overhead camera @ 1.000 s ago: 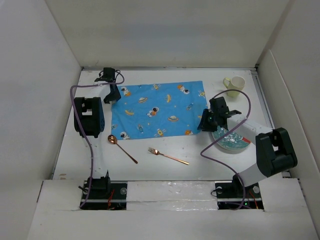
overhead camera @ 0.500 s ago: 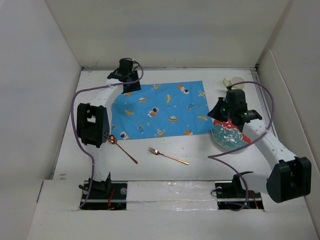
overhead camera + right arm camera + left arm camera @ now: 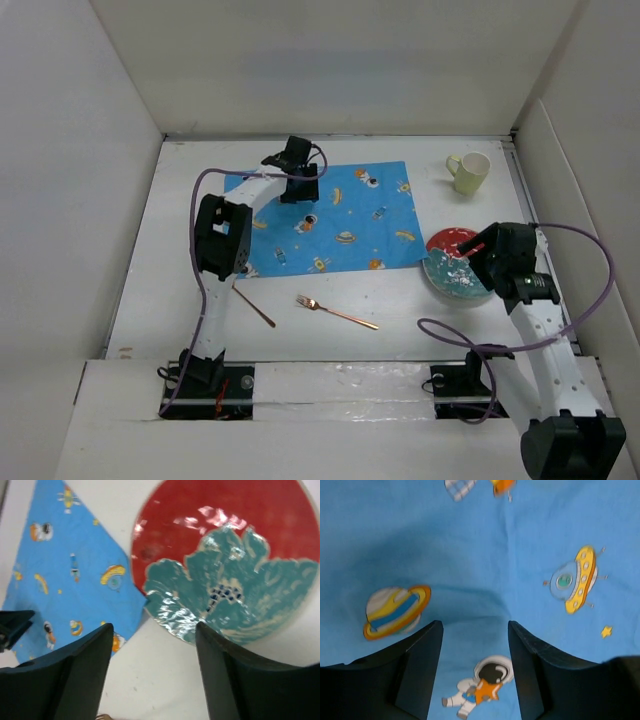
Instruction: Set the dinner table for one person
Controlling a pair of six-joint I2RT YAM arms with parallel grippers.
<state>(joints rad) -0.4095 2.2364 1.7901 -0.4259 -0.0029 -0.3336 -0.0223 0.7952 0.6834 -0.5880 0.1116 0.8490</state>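
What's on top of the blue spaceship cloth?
The blue cloth shows nothing on its middle. The left end effector, open, is above its far part, and the left arm hides its left side.

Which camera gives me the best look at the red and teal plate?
The right wrist view: the plate fills much of the frame, pattern clear, beside a corner of the cloth. The top external view shows it small and partly hidden by the right arm. The left wrist view shows only cloth.
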